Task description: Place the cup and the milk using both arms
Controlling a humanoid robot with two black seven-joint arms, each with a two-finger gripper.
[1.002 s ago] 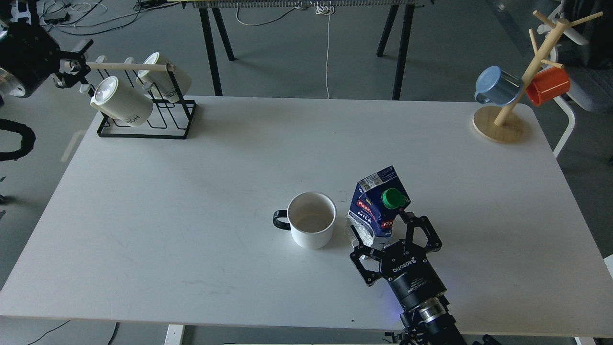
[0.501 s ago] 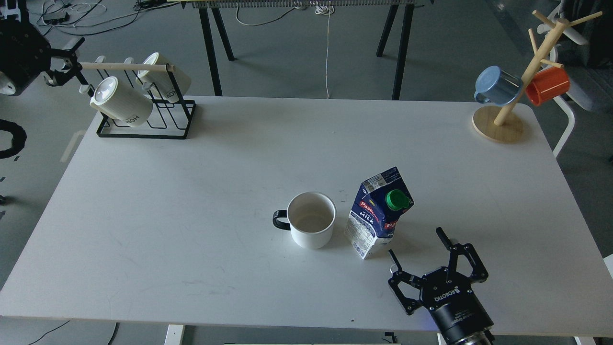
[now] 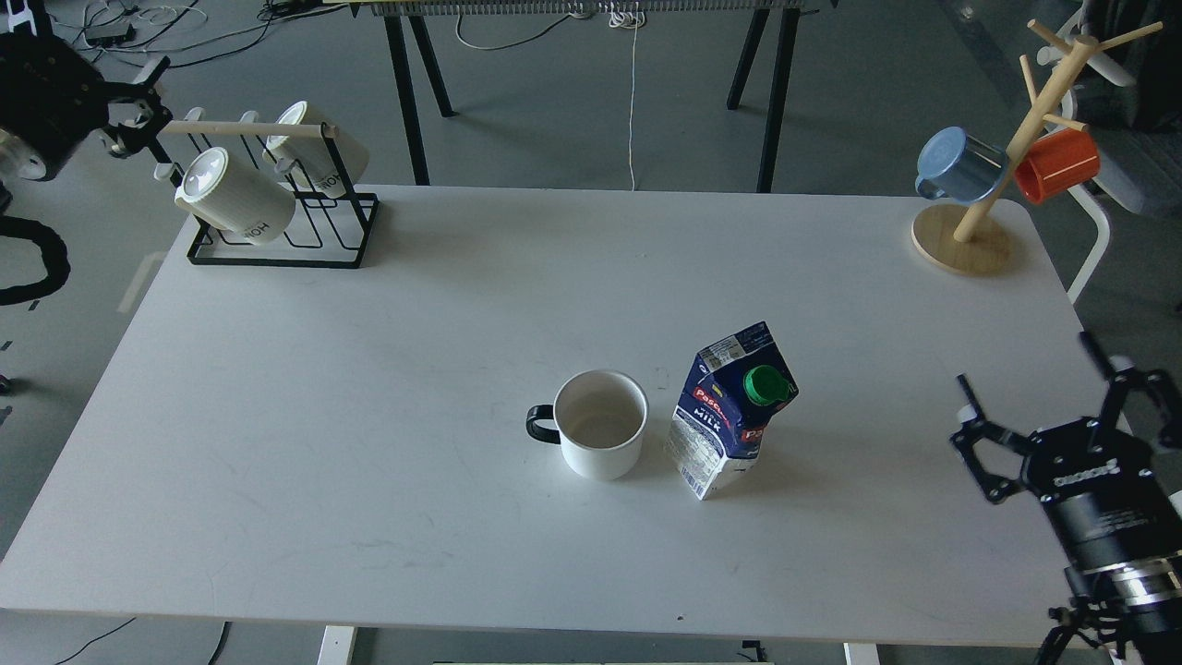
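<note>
The white cup (image 3: 600,425) with a black loop handle on its left stands upright on the white table (image 3: 388,397), near the middle front. The blue and white milk carton (image 3: 729,411) with a green cap stands upright just right of the cup, a small gap between them. My right gripper (image 3: 1030,365) is open and empty near the table's right edge, well to the right of the carton. My left gripper (image 3: 143,102) is off the table at the far left, beside the black mug rack; I cannot tell how its fingers stand.
A black wire rack (image 3: 282,217) with two ribbed cream mugs (image 3: 235,199) stands at the back left. A wooden mug tree (image 3: 979,212) with a blue mug (image 3: 960,166) and an orange mug (image 3: 1057,166) stands at the back right. Trestle legs stand behind the table.
My right gripper has let go of the milk carton and drawn back, then swung far right to the table's edge. The carton now stands free. The left arm shifted slightly.
</note>
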